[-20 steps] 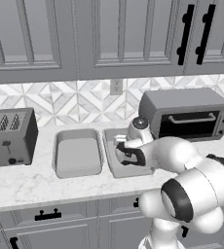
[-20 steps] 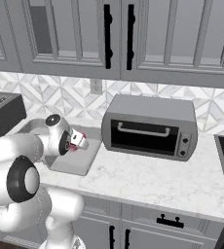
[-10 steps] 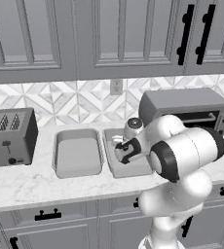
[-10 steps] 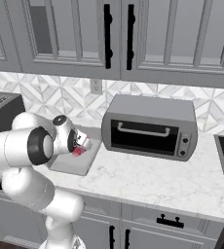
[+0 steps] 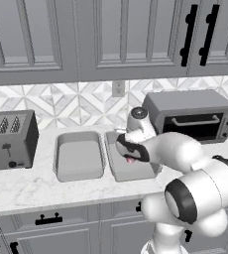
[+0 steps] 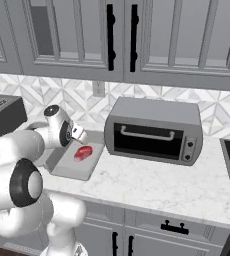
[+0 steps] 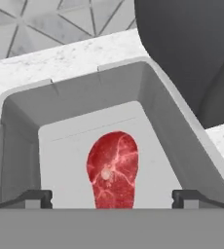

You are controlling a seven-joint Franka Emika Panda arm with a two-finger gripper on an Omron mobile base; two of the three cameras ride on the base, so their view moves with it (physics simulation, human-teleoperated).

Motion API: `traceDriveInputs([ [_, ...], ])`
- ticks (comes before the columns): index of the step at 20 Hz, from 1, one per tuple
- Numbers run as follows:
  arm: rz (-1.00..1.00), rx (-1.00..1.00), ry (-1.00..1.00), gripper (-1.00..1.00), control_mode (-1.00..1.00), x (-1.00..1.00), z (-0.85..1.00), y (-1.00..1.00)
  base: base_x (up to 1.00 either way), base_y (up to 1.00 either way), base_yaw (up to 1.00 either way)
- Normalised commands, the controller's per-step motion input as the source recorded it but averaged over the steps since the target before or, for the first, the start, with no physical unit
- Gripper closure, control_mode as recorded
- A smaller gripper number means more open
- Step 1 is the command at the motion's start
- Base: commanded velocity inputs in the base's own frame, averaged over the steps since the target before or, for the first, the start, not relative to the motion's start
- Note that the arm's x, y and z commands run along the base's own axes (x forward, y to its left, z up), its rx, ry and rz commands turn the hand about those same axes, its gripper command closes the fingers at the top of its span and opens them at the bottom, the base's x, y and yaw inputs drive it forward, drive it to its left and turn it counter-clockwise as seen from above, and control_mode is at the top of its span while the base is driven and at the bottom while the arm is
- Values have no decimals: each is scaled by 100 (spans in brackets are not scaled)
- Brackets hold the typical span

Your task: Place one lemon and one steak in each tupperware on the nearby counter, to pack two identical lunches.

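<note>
Gripper open, fingertips [image 7: 33, 198] spread wide over the tray [image 7: 177, 131] — steak [image 7: 112, 168] lies loose between them, long axis running 12 to 6.

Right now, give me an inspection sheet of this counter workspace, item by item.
Surface: white marble counter.
Job's things: red steak lies inside the right tupperware; left tupperware holds nothing; no lemon seen.
Clutter: toaster at left, toaster oven at right.
Hand: hand open, over the right tupperware above the steak, holding nothing.
Cables: nothing seen.
Surroundings: grey cabinets above and below, patterned tile backsplash with a wall outlet.
</note>
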Motion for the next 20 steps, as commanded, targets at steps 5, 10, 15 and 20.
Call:
traceDriveInputs([
  [5, 11, 0, -5, -100, -100, -97, 100, 20, 0, 0, 0],
  [10, 12, -1, -1, -100, -100, -93, 92, 16, 0, 0, 0],
  [15, 21, -1, 1, -100, -100, -99, 56, 16, 0, 0, 0],
  [20, 0, 0, 0, -100, 100, 0, 0, 0, -100, 4, 53],
])
